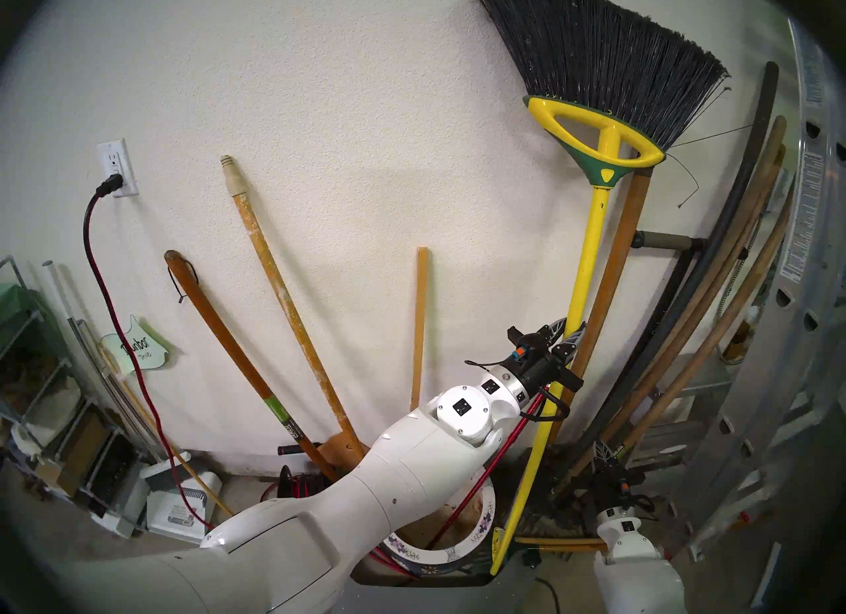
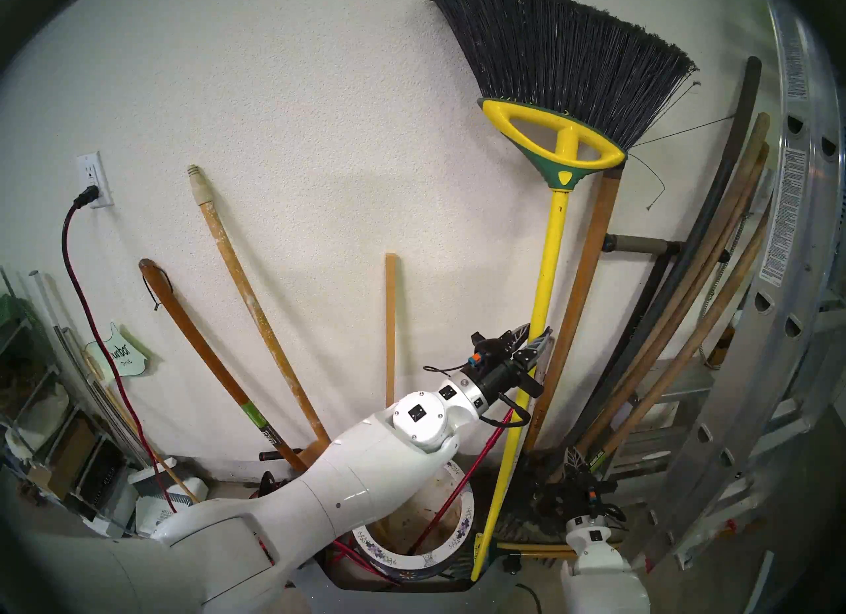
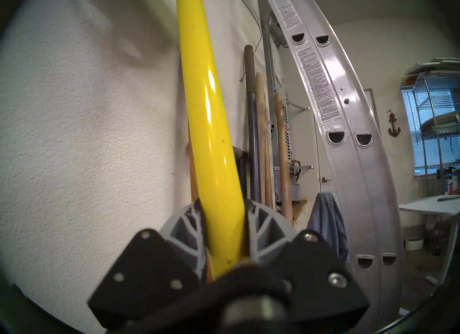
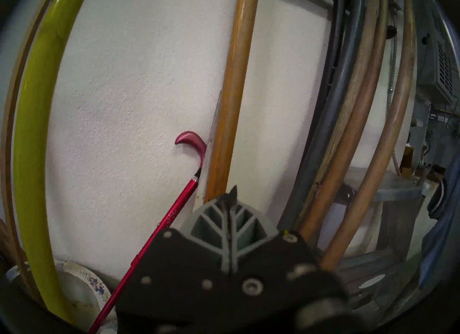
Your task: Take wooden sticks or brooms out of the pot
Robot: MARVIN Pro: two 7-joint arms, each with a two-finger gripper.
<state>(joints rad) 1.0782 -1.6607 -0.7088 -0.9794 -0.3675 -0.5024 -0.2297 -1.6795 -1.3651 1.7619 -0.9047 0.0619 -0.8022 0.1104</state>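
Head views: left gripper (image 1: 567,335) clamping broom (image 1: 590,251) mid-handle, foot resting outside pot (image 1: 486,514) at its right rim, evidently for lifting clear; pole (image 1: 284,292) and slat (image 1: 420,320) leaning inside. Left wrist: fingers (image 3: 185,234) pinching yellow handle. Right wrist: right gripper (image 4: 230,202) pressing jaws together, holding nothing.

Left arm (image 1: 403,457) covers the near-left of the pot (image 1: 486,514); feet of the long pale pole (image 1: 284,297), the thin slat (image 1: 419,325) and the dark brown handle (image 1: 229,347) are hidden behind it. Broom (image 1: 588,251) handle: lower end runs past the pot's right rim, and whether it sits inside cannot be told. In the left wrist view the broom head is cut off at the top edge (only a green corner shows). Right end effector (image 4: 230,201) mount is blurred. Red cane (image 4: 174,216) foot is out of frame in the right wrist view.
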